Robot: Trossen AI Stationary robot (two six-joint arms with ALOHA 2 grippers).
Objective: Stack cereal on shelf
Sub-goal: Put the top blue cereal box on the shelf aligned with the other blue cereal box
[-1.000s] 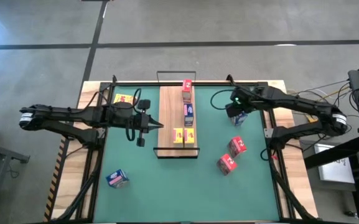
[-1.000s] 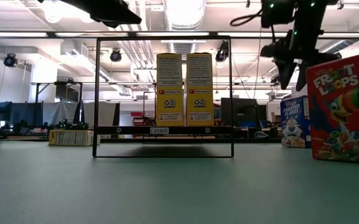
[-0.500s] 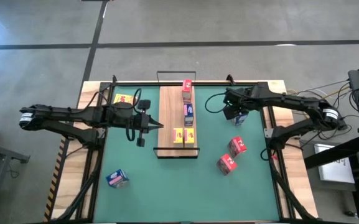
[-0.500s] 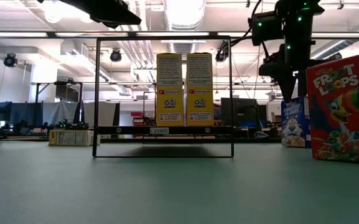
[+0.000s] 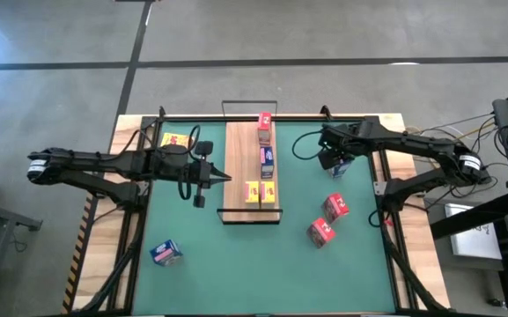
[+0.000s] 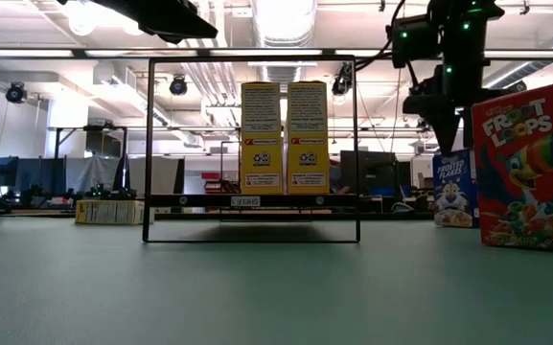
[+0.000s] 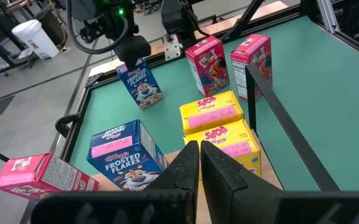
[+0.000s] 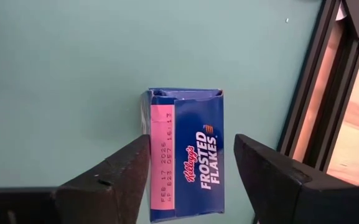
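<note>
My right gripper (image 8: 188, 177) hangs over a blue cereal box (image 8: 185, 152) near the back right of the green mat (image 5: 236, 264). Its two fingers (image 8: 114, 171) are spread apart, one on each side of the box, and they are not squeezing it. The blue box stands on the mat, close to the black rail at the table's right edge. From the low view I see the right gripper (image 6: 446, 120) pointing down just above that blue box (image 6: 453, 187). My left gripper (image 7: 199, 165) has its fingers pressed together with nothing between them. It hangs just to the left of the shelf (image 5: 236, 167), which is a long wooden board with a thin black wire frame. On the shelf there are two yellow boxes (image 5: 260, 192) side by side at the front end, then a blue box (image 5: 268, 161) in the middle, then a red box (image 5: 264, 126) at the back end. Two more red boxes (image 5: 328, 220) sit on the mat to the right of the shelf. One more blue box (image 5: 165, 254) sits at the front left of the mat. One yellow box (image 5: 174, 140) lies at the back left.
</note>
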